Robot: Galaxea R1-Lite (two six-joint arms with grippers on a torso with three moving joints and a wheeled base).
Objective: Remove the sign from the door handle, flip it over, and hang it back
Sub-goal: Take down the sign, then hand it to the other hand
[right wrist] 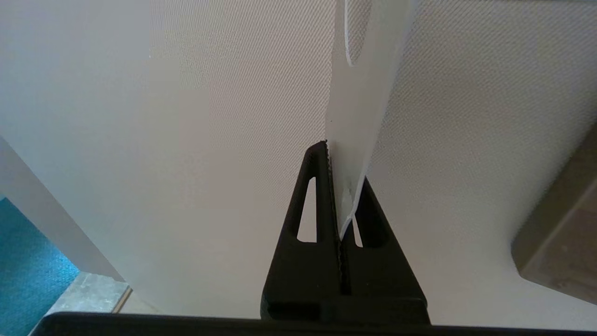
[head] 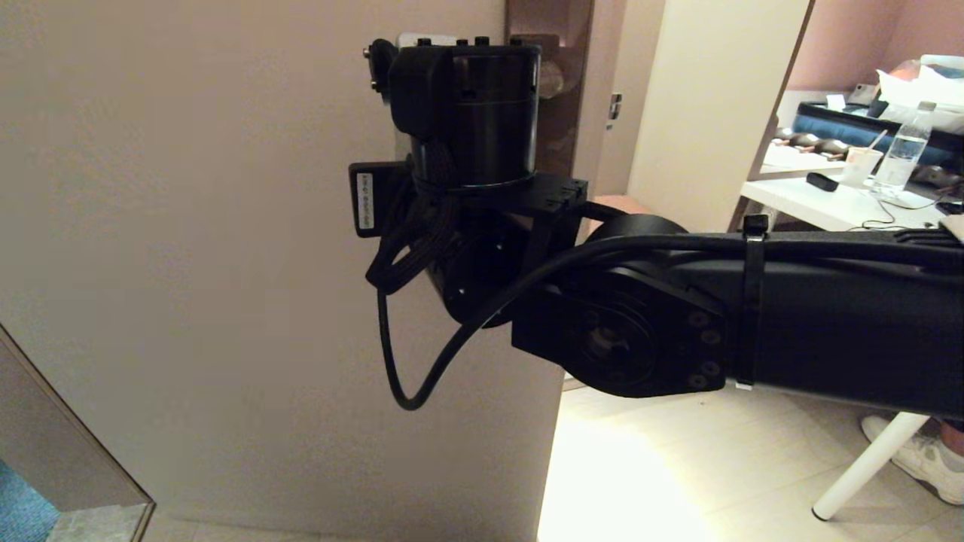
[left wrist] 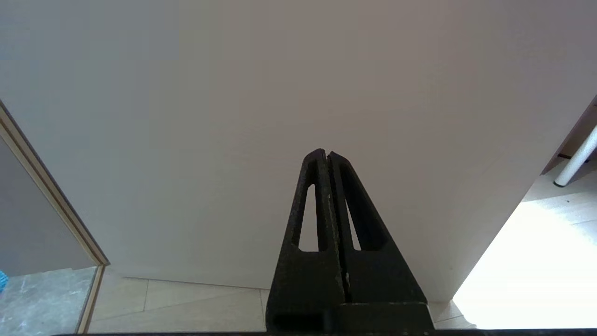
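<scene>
The sign is a pale card with part of its big hole showing; only its pale side is visible. My right gripper is shut on its lower end and holds it up in front of the light door. In the head view my right wrist hides the gripper and most of the door handle; only the dark brown plate shows behind it. My left gripper is shut and empty, low down and pointing at the door.
The door's free edge borders an open doorway with a bright tiled floor. Beyond stands a white table with a water bottle and a cup. A person's white shoe is by the table leg.
</scene>
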